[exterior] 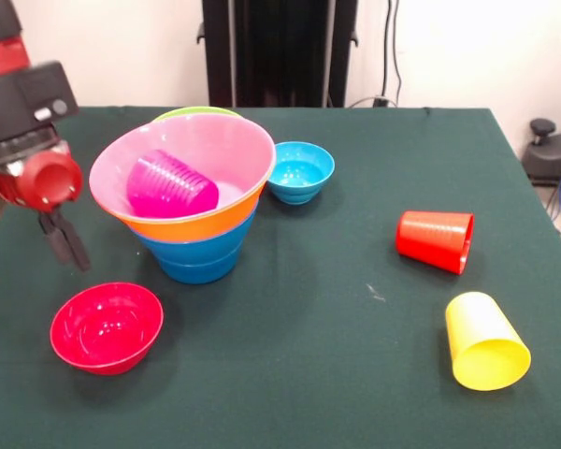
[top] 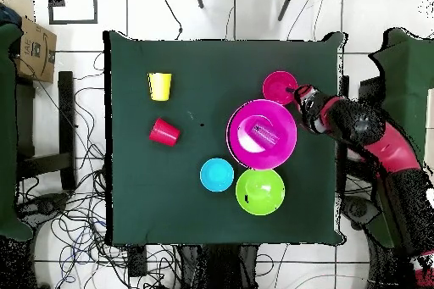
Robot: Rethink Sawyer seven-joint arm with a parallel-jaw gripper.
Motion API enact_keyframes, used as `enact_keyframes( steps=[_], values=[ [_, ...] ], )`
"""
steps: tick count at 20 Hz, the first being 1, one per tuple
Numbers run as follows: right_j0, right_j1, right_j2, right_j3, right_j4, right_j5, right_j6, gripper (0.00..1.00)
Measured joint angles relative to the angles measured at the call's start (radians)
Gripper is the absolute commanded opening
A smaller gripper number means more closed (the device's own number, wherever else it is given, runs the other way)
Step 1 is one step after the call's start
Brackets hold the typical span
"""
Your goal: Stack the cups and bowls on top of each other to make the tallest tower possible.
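Observation:
The tower (exterior: 198,245) stands left of centre: blue bowls at the base, an orange bowl (exterior: 201,227), then a wide pink bowl (exterior: 192,145) on top. The purple cup (exterior: 170,184) lies on its side inside the pink bowl. The green bowl (top: 260,191) stands by itself right behind the tower. The small red bowl (exterior: 107,327) sits upright at the near left. My gripper (exterior: 65,245) hangs open and empty left of the tower, above and behind the red bowl. The red cup (exterior: 435,240) and the yellow cup (exterior: 486,341) lie on their sides at the right.
The small light-blue bowl (exterior: 300,171) stands upright just right of the tower. The dark green table (exterior: 337,374) ends close to my gripper, on the side toward my base. A black frame (exterior: 280,51) stands at the far edge.

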Motion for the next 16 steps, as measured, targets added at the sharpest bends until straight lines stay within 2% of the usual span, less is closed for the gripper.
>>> enact_keyframes(
  steps=[9,16],
  values=[
    [-0.031,-0.029,0.017,0.026,-0.009,0.004,0.0,1.0],
    [-0.014,-0.018,0.0,0.027,-0.095,-0.002,0.0,1.0]
  ],
)
